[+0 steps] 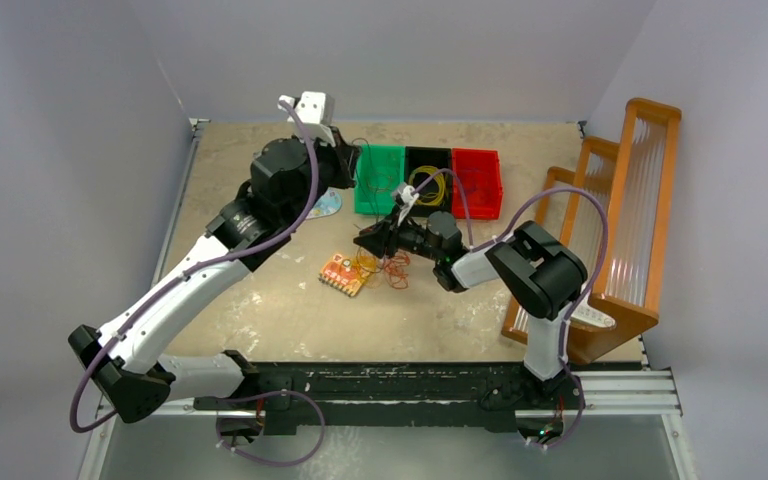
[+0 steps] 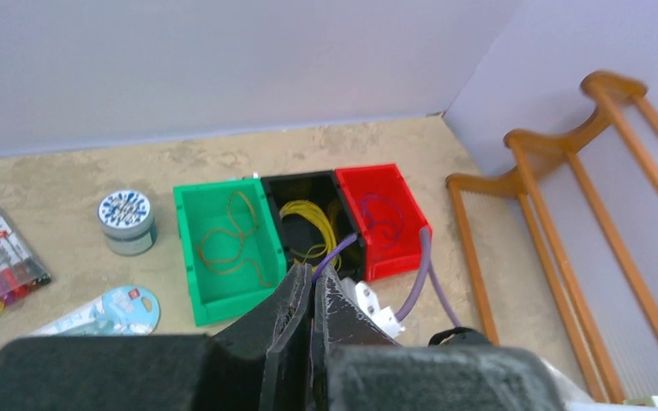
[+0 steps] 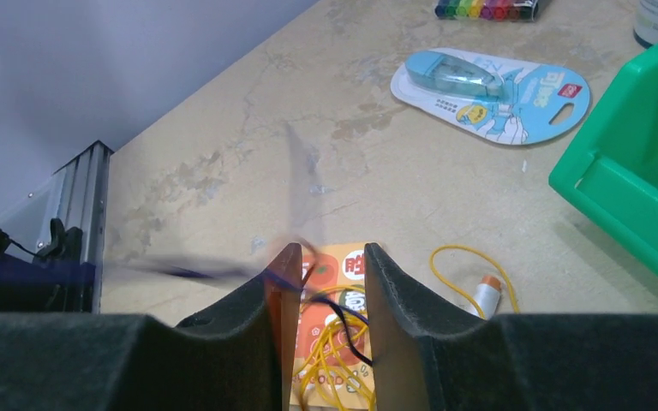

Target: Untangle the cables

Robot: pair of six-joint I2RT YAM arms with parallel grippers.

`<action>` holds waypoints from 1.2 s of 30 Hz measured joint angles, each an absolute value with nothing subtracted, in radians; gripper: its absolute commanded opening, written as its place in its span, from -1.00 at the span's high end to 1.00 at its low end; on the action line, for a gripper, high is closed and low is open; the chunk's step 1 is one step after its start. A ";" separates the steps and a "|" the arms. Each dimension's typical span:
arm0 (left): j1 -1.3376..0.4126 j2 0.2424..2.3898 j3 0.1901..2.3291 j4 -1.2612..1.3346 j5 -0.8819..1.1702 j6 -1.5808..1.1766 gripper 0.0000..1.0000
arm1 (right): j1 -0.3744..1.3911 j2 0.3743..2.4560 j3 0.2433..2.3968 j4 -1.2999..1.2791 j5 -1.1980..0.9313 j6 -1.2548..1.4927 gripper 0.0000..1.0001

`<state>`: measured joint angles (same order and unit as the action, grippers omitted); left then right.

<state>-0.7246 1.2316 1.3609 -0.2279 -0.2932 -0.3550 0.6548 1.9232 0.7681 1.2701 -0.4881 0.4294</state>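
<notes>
**Top view.** We see the table (image 1: 260, 320) closed in by walls at its left and far edges. A wooden rack (image 1: 615, 230) stands along its right edge, and the arm rail runs along the near edge. Three bins stand side by side at the far middle: green bin (image 1: 378, 165), black bin (image 1: 440, 158) and red bin (image 1: 490, 195). The widest bare surface lies to the left of the orange card (image 1: 343, 273) and nearer than it. A tape pack (image 1: 326, 204) lies beside the left arm.

**Task object.** The loose cables (image 1: 390, 268), yellow and orange-red, form a small tangle touching the card's right side, near the table's middle.

**Right gripper** (image 1: 368, 240). It hangs just over the tangle. In its wrist view the fingers (image 3: 383, 291) stand partly apart, and the card and yellow strands show in the gap. A blurred purple strand (image 3: 188, 271) runs off from the finger on the picture's left. We see nothing pinched.

**Left gripper** (image 2: 313, 278). Its tips are pressed together near the bins, well apart from the tangle. Whether a strand lies between them we cannot tell. Coiled loops lie in each bin.
</notes>
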 measured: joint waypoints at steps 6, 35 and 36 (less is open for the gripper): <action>-0.725 1.231 1.444 -0.228 -0.292 -0.347 1.00 | 0.655 1.945 0.741 1.272 -0.484 0.427 0.29; -0.725 1.303 1.845 -0.272 -0.401 -0.169 1.00 | 0.654 2.042 0.656 1.346 -0.455 0.430 0.23; -0.725 1.312 1.866 -0.272 -0.409 -0.157 1.00 | 0.654 2.042 0.653 1.348 -0.454 0.430 0.22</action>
<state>-0.7246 1.3121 1.8660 -0.2718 -0.4091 -0.1574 0.6544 2.0422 0.6525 1.3483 -0.4541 0.4305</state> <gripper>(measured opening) 0.011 0.376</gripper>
